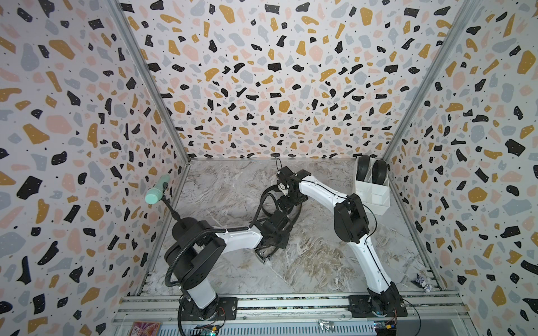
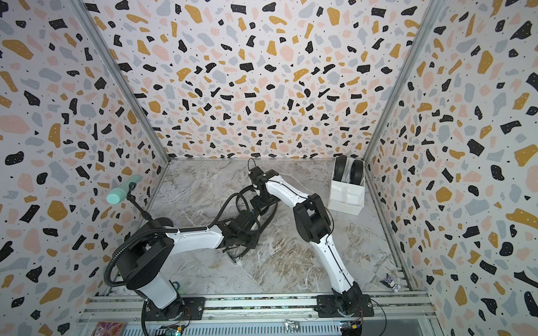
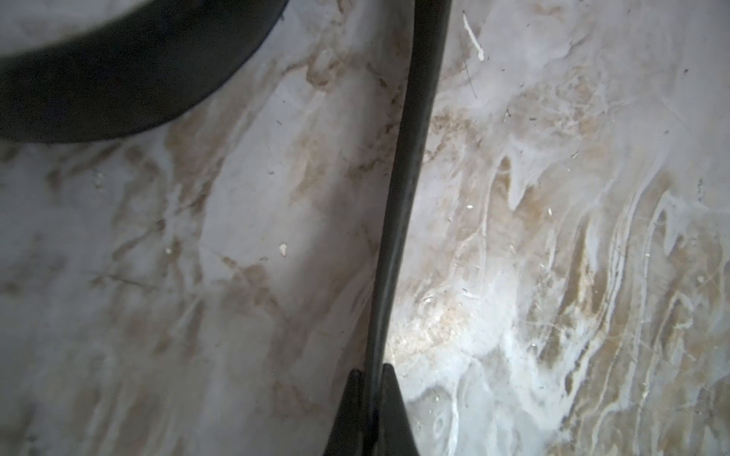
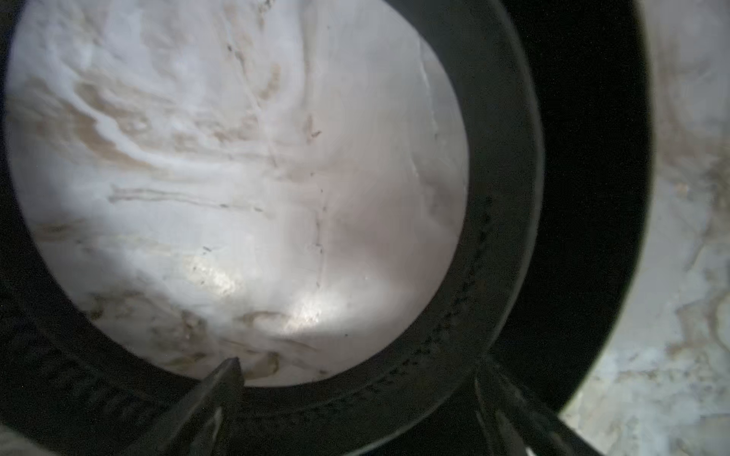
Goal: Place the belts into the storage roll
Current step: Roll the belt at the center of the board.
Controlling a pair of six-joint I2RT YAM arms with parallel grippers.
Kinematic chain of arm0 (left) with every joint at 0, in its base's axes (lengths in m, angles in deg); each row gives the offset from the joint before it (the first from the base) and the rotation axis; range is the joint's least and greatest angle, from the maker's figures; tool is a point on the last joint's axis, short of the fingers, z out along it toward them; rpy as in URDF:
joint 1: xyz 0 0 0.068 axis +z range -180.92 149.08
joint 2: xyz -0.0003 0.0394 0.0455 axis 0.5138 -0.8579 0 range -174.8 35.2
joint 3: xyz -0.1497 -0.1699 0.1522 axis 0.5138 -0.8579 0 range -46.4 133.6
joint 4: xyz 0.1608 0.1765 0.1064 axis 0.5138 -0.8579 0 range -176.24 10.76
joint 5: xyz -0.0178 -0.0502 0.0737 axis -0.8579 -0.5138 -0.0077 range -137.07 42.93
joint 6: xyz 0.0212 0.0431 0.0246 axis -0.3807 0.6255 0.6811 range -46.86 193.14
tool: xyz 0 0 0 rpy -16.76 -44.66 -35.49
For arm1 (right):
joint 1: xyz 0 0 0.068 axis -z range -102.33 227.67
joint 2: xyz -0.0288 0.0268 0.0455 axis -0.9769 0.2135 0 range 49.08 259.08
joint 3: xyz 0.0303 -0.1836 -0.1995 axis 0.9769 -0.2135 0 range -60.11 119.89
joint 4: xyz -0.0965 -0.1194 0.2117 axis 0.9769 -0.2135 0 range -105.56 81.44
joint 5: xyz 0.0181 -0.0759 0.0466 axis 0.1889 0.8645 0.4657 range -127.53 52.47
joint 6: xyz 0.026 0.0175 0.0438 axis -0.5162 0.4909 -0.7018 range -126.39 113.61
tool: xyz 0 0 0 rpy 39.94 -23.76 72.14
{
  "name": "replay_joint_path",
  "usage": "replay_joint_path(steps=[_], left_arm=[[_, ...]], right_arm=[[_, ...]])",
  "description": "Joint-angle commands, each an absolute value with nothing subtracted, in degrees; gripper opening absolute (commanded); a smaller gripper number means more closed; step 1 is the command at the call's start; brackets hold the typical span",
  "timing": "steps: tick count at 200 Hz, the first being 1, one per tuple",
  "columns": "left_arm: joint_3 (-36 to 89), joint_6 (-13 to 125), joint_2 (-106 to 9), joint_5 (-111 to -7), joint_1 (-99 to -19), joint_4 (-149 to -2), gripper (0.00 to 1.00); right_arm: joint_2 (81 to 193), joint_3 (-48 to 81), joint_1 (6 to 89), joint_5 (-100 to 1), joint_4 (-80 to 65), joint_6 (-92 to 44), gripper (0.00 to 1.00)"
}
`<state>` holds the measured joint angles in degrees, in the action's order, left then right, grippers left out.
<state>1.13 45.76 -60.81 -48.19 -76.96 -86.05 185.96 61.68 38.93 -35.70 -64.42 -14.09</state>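
A thin black belt (image 1: 265,200) lies in loose loops on the marble table between my two arms, seen in both top views (image 2: 233,203). My left gripper (image 3: 370,375) is shut on this belt's strap (image 3: 411,158), which runs edge-on away from the fingertips. My right gripper (image 4: 361,391) stands open low over the belt's loop (image 4: 501,197), one finger (image 4: 225,387) inside the loop and one outside it. The storage roll (image 1: 375,200) stands at the back right, with two rolled belts (image 1: 369,170) in its far cells.
A mint-green cylinder (image 1: 155,190) on a black stand leans at the left wall. A small figurine (image 1: 423,283) lies at the front right corner. Metal rails run along the front edge. Patterned walls close in three sides.
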Motion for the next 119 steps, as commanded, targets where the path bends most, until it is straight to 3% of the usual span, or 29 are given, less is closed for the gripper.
replay_joint_path(steps=[1,41,119], left_arm=[[-1.4,46.3,-61.8,-46.2,-76.9,-89.5,0.01],[-1.8,47.0,-61.8,-46.2,-76.9,-89.6,0.0],[-2.7,47.1,-61.8,-45.5,-76.8,-89.3,0.0]], right_arm=[[178.4,60.0,39.1,-38.3,-62.9,-14.5,0.94],[176.0,64.1,39.8,-39.1,-64.2,-16.0,0.94],[184.5,64.5,40.8,-29.6,-67.6,-15.8,0.95]])
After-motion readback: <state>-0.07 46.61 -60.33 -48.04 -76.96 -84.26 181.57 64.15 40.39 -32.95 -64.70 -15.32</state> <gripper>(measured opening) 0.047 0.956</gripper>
